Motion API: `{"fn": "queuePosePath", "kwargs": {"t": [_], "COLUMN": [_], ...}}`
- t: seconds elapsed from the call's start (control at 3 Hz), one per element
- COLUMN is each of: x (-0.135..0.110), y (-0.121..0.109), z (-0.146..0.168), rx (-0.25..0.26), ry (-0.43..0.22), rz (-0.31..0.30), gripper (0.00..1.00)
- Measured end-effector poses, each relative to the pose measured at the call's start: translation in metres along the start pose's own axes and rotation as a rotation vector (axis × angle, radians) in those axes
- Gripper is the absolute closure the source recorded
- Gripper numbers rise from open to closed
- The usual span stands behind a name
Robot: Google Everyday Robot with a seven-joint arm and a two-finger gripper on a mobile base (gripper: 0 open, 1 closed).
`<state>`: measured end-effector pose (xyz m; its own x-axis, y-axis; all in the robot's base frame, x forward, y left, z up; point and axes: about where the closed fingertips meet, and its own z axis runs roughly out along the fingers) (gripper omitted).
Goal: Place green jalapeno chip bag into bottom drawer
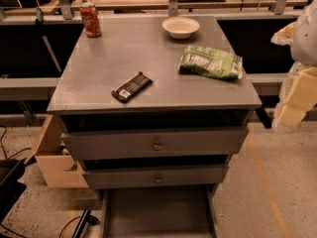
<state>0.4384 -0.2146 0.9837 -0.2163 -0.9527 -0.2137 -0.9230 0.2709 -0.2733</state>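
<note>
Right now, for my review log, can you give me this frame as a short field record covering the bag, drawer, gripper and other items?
bag: green jalapeno chip bag, lying flat on the right side of the cabinet top
drawer: bottom drawer, pulled open
gripper: gripper at the right edge of the view, beside the cabinet, apart from the bag
other items: black wrapped bar, white bowl, red can
task state: bag not yet in drawer

Speckled pale concrete floor surrounds the grey metal bench. A light wooden table runs behind its far edge, and the cream gripper is beyond its right edge.
</note>
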Motion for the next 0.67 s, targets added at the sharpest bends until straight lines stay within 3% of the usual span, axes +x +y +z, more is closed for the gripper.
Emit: {"fn": "queuePosePath", "kwargs": {"t": [0.33, 0.67], "x": [0.0, -0.005], "y": [0.0, -0.024], "z": [0.0, 0.006], "rx": [0.0, 0.052], "ry": [0.0, -0.065], "rz": [0.0, -0.018], "gripper": [0.0, 0.0]}}
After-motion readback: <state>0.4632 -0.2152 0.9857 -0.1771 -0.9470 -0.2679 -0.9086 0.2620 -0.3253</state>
